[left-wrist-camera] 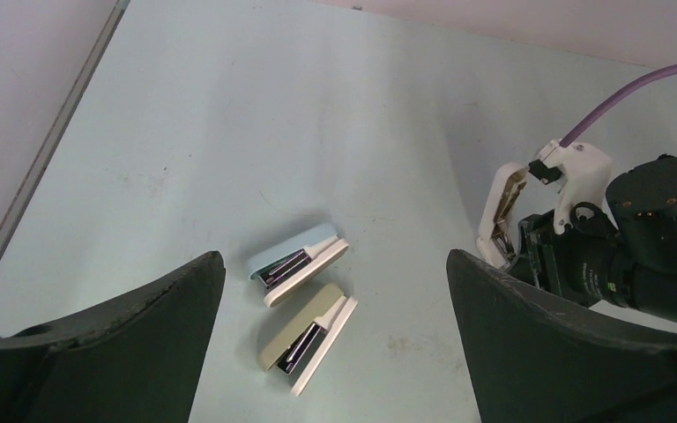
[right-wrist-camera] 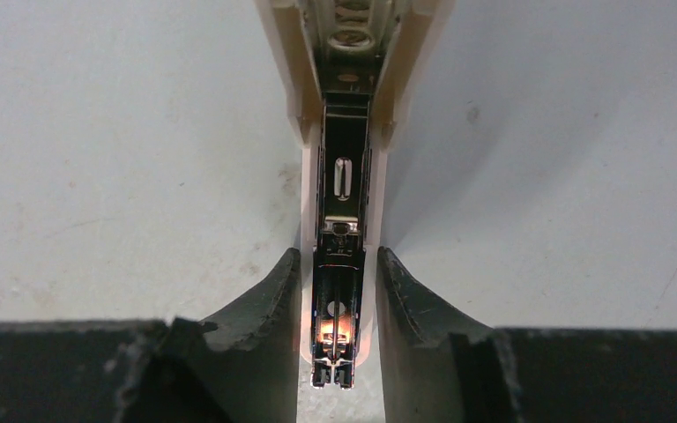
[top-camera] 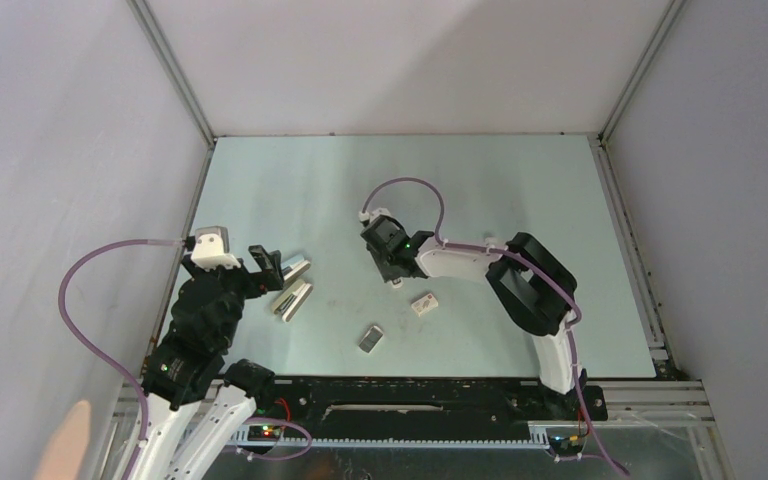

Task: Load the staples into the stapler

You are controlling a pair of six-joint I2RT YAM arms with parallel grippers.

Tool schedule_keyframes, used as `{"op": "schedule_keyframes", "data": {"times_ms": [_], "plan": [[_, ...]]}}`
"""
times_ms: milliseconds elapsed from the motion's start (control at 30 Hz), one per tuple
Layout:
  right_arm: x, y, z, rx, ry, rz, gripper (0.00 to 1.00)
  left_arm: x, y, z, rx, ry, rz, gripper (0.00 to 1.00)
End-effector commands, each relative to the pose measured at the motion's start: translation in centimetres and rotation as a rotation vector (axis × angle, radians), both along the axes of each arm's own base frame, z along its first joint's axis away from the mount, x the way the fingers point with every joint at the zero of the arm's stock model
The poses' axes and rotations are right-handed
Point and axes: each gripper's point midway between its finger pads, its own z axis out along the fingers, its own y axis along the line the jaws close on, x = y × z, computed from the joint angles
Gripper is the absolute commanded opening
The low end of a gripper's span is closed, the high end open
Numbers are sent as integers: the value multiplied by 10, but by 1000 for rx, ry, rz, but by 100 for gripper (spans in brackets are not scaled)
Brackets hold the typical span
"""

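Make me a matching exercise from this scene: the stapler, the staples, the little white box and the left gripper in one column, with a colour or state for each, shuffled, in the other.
1. stapler
2. staples
3. little white box
4. left gripper

A. wide open, holding nothing
B. grey, lying free on the table
C. clamped by the right gripper
D. bears a reddish mark

Pairs: 1-C, 2-B, 3-D, 4-A

No writing can be read anywhere. The small white box (top-camera: 424,304) just beside the right pincer (top-camera: 395,275) bears a reddish mark, perhaps a label, too small to make out.
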Motion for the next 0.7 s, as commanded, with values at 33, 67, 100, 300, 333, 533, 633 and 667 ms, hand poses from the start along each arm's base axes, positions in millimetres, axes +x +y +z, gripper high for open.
{"op": "schedule_keyframes", "data": {"times_ms": [33,67,100,300,333,533,633,667], "plan": [[-26,31,8,32,1,70,21,2,0,8,4,-32,-6,100],[-31,35,9,36,3,75,21,2,0,8,4,-31,-6,100],[-35,38,10,39,4,80,21,2,0,9,4,-33,-7,100],[-49,44,12,41,11,96,26,2,-1,8,4,-30,-6,100],[-49,44,14,42,10,97,29,2,-1,8,4,-31,-7,100],[-56,45,52,80,-28,108,50,2,0,7,5,-28,-7,100],[-66,43,73,86,-50,122,54,2,0,8,5,-29,-5,100],[-69,41,78,83,-50,124,54,2,0,8,5,-29,-3,100]]}}
